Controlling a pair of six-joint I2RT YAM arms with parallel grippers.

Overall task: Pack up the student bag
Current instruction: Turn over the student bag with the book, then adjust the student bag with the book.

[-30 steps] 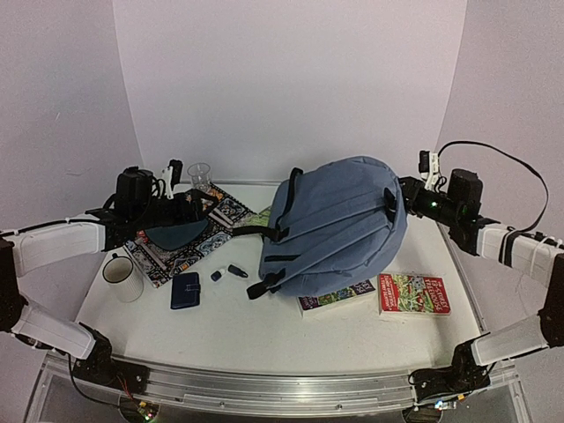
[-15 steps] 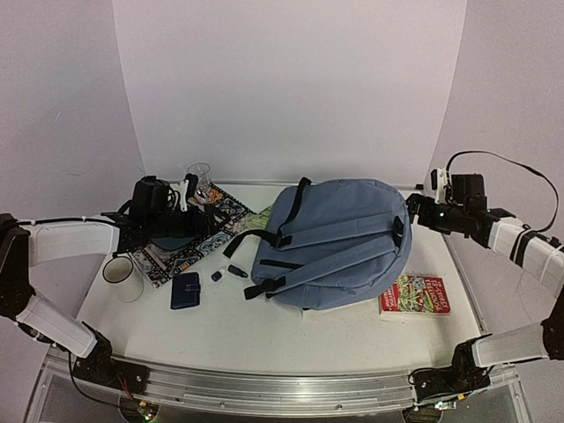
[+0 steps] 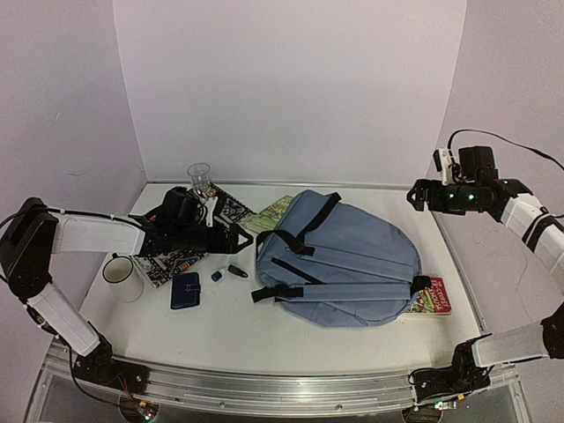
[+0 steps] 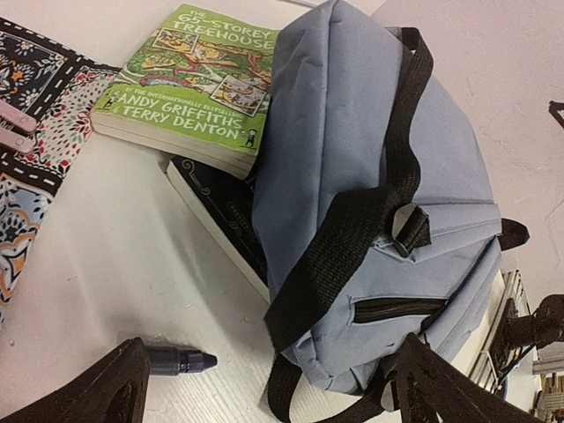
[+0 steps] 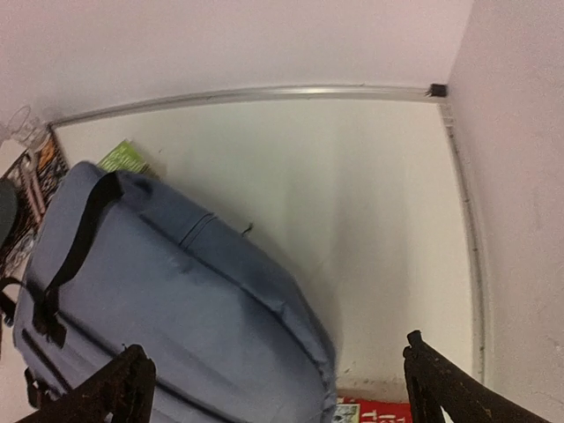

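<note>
Two pincers are both released, the fingers wide apart and nothing between them. The left pincer (image 3: 236,238) is low over the white worktop (image 3: 229,330), just left of the large soft grey-blue fabric backpack (image 3: 344,264). The backpack lies flat in the middle, black straps upward. The right pincer (image 3: 416,196) hangs high at the far right, apart from the bag.

Around the bag are:
- a red paperback (image 3: 434,298), half under its near right edge
- a green paperback (image 3: 275,211) at its far left corner
- a black marker (image 3: 236,270)
- a dark blue wallet (image 3: 185,290)
- a white mug (image 3: 122,277)
- a clear glass (image 3: 199,175)
- a patterned cloth (image 3: 231,209)

Only the left wrist view shows a dark book (image 4: 216,207), lying below the green one and partly under the bag.
</note>
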